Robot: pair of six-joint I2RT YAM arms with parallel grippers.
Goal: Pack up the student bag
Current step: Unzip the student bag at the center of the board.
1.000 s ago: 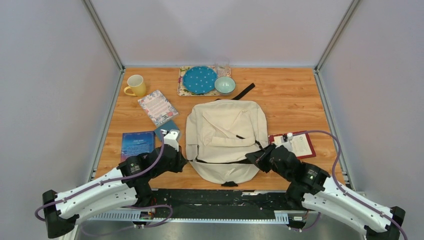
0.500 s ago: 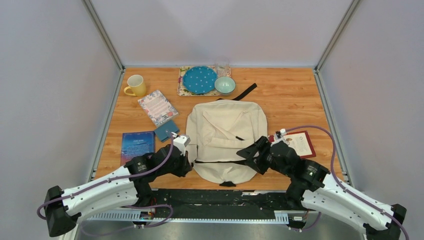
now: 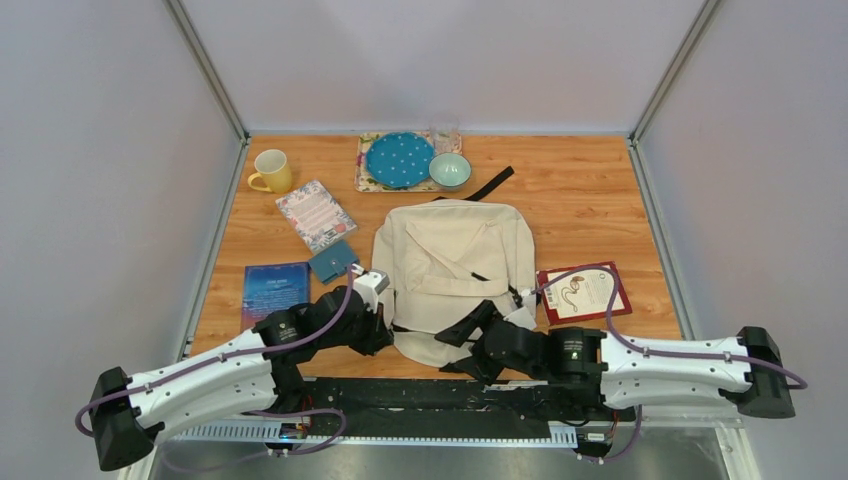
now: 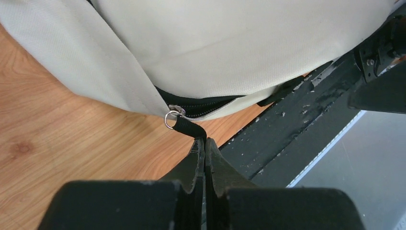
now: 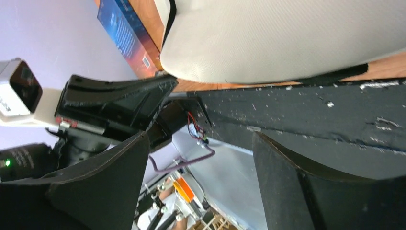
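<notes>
The student bag (image 3: 450, 265), a cream backpack, lies flat mid-table with a dark zipper line near its front end. My left gripper (image 3: 383, 330) is at the bag's near-left corner. In the left wrist view my left gripper (image 4: 205, 142) is shut on the black zipper pull (image 4: 186, 126), which hangs from a metal ring at the slider on the student bag (image 4: 239, 48). My right gripper (image 3: 458, 348) lies sideways at the bag's front edge, pointing left. In the right wrist view my right gripper (image 5: 201, 139) is open and empty, with the student bag (image 5: 287, 43) above the fingers.
Left of the bag lie a blue book (image 3: 274, 290), a small teal book (image 3: 333, 260) and a floral notepad (image 3: 315, 214). A yellow mug (image 3: 270, 171), a dotted blue plate (image 3: 400, 158), a green bowl (image 3: 450, 169) and a glass (image 3: 444, 133) stand behind. A red book (image 3: 583, 292) lies to the right.
My right arm swung from the bag's right side to its front edge and its gripper opened. My left gripper crept right along the bag's front with the pull.
</notes>
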